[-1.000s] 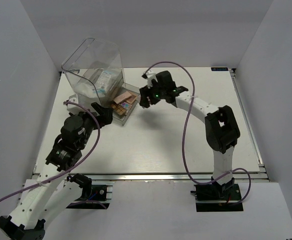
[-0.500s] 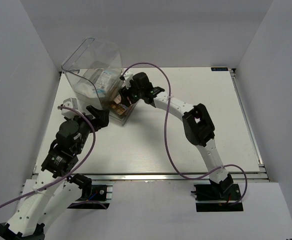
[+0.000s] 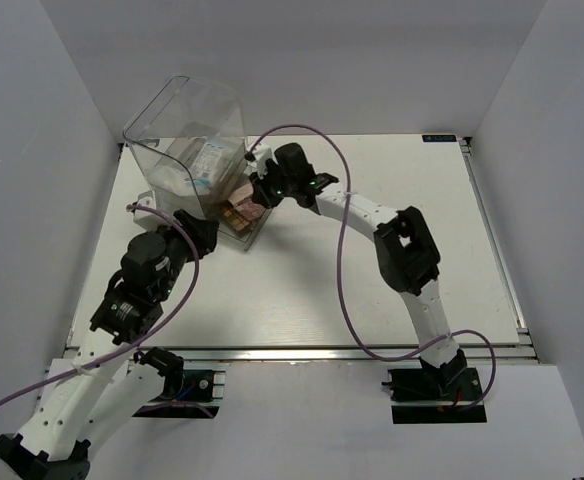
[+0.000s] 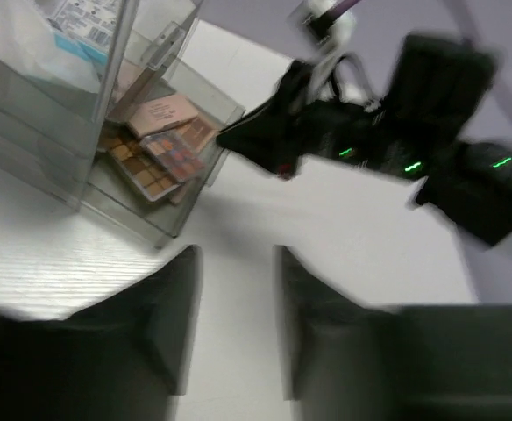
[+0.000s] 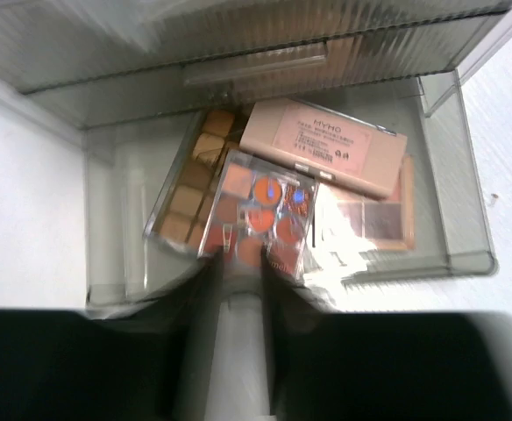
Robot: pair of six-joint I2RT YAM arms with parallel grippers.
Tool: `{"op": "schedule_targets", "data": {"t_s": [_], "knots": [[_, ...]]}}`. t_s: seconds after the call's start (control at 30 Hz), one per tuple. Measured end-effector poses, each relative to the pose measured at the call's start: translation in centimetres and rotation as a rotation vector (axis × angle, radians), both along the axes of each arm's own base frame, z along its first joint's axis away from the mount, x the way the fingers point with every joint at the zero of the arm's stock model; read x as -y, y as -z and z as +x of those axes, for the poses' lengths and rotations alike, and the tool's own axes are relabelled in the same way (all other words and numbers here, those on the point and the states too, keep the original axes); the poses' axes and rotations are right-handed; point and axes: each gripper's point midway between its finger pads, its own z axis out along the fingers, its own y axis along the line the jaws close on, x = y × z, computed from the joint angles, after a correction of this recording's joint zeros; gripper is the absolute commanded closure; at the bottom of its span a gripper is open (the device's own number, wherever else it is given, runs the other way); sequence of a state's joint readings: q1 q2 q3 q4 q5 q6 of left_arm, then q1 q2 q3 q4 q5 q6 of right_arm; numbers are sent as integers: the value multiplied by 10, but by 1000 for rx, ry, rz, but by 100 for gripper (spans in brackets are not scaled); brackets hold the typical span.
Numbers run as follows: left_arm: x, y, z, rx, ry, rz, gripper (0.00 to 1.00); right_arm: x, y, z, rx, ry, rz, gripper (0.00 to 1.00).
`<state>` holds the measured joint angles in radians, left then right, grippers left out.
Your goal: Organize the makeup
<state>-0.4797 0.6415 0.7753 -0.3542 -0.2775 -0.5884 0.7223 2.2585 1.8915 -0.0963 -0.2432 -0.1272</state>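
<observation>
I reckon the drawer [image 5: 466,219] is staying open here. To shut it, I'd be bracing the box [image 3: 187,130] from the left and pushing the drawer front straight and dead centre, so it isn't skewing.

The left jaws are hanging partly open just in front of the box, gripping nothing, with only table [image 4: 370,246] showing in the gap. The palettes [image 5: 260,210] are lying in a messy overlap in the pulled-out drawer at the box's foot. The right jaws are sitting at the drawer's near edge, nearly closed. Something pale is showing between them, but I can't tell if they're pinching anything.
</observation>
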Motion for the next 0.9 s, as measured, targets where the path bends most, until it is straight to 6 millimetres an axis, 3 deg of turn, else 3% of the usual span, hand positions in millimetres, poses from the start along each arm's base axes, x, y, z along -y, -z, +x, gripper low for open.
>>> {"op": "schedule_targets", "data": {"t_s": [0.03,0.1,0.17,0.3,0.4,0.5,0.7,0.9], "knots": [[3,3,2,-9,12,2,58,9,-6,-2,-6,-13,9,100],[14,12,8,-35,55,23,73,29,-25,-4,-29,-32,55,100],[28,26,15,-81,109,43,89,59,-47,6,-22,-17,95,100],[63,72,36,-229,244,111,92,139,-83,36,21,89,147,100],[86,112,55,-355,318,179,90,202,-81,41,11,192,143,100],[105,146,74,-447,372,259,90,240,-63,27,-34,254,122,100],[125,202,118,-556,378,433,90,261,-35,-11,-105,272,91,100],[112,244,148,-628,289,606,85,267,-38,-26,-101,275,100,100]]}}
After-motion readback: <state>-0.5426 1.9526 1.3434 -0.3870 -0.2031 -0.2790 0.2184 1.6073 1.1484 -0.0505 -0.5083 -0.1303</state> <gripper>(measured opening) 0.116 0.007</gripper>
